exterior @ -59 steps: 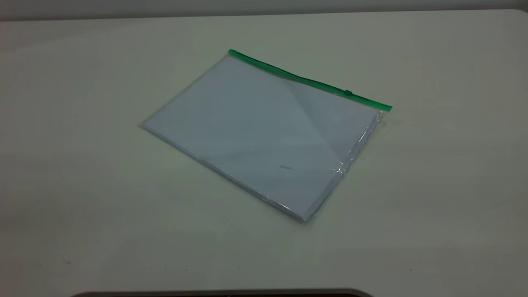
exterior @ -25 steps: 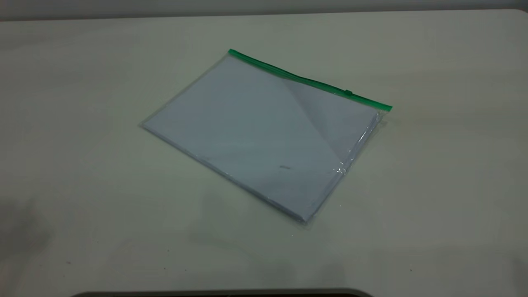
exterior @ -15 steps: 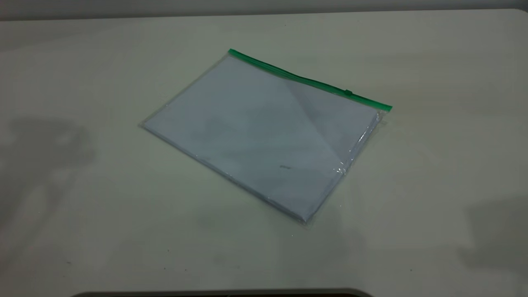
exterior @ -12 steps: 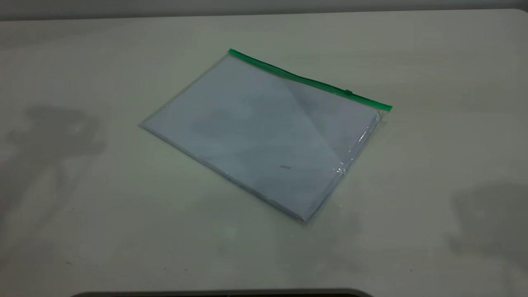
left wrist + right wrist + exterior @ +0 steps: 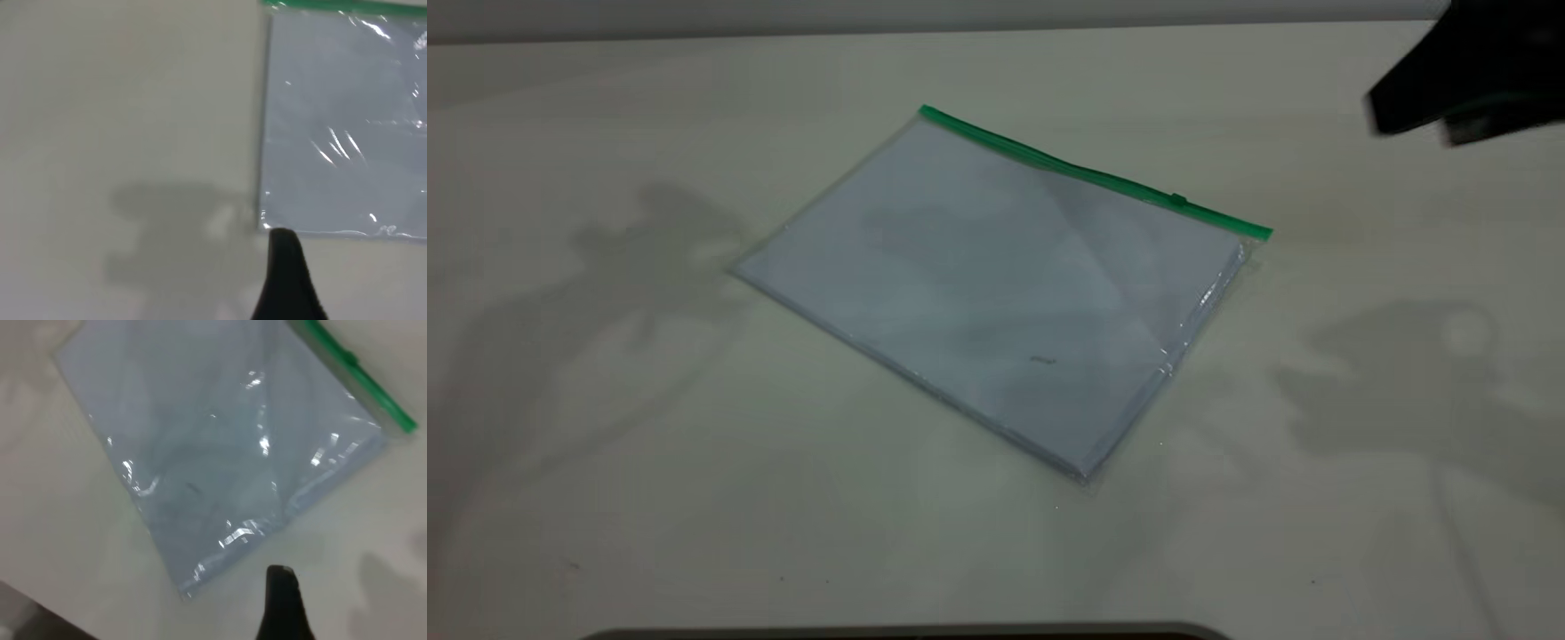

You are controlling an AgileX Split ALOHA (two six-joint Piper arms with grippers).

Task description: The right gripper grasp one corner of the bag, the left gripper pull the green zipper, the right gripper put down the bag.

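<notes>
Clear plastic bag (image 5: 996, 284): lies flat on the pale worktop (image 5: 605, 444), turned at an angle, pale grey-blue sheets showing through it.
Green zipper (image 5: 1094, 173): runs along the bag's far long edge; its small slider tab (image 5: 1178, 200) sits near the right end of the strip.
Right gripper (image 5: 1463, 76): a dark shape at the exterior view's upper right corner, above the worktop and well apart from the bag; nothing is in its grip, and how far its jaws stand apart cannot be told. Its wrist view shows one dark fingertip (image 5: 283, 600) over bare worktop, just off the bag's near corner.
Left gripper (image 5: 288, 280): out of the exterior view; its wrist view shows one black fingertip over the worktop, close to a bag corner but not touching. Jaw opening cannot be told; it holds nothing.
Shadows: soft arm shadows fall on the worktop at both sides of the bag.
</notes>
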